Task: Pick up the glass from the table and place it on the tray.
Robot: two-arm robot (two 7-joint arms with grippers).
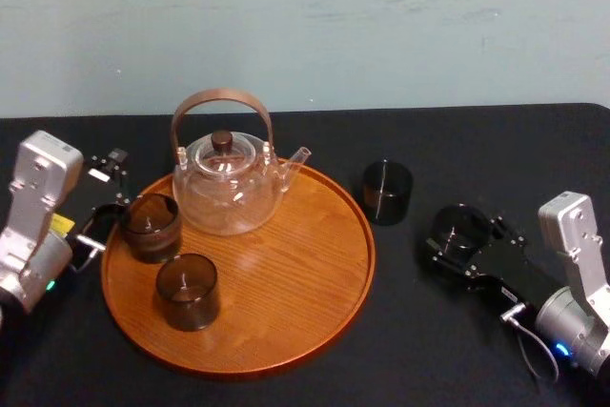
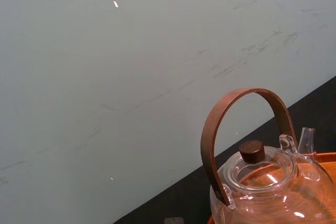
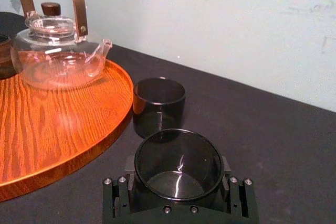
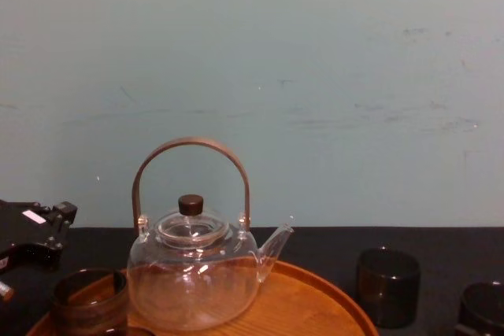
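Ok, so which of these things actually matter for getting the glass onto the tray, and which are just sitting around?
In the job: the held glass, clamped in the right gripper jaws; the tray; the table.

Lying about: the teapot; the rear tray glass; the front tray glass; the second table glass beside the tray; the left gripper, idle at the tray's left rim.

Bare tray (image 1: 305,274) floor lies open front-right; the teapot (image 1: 229,188) and a loose glass (image 1: 387,192) block farther back.
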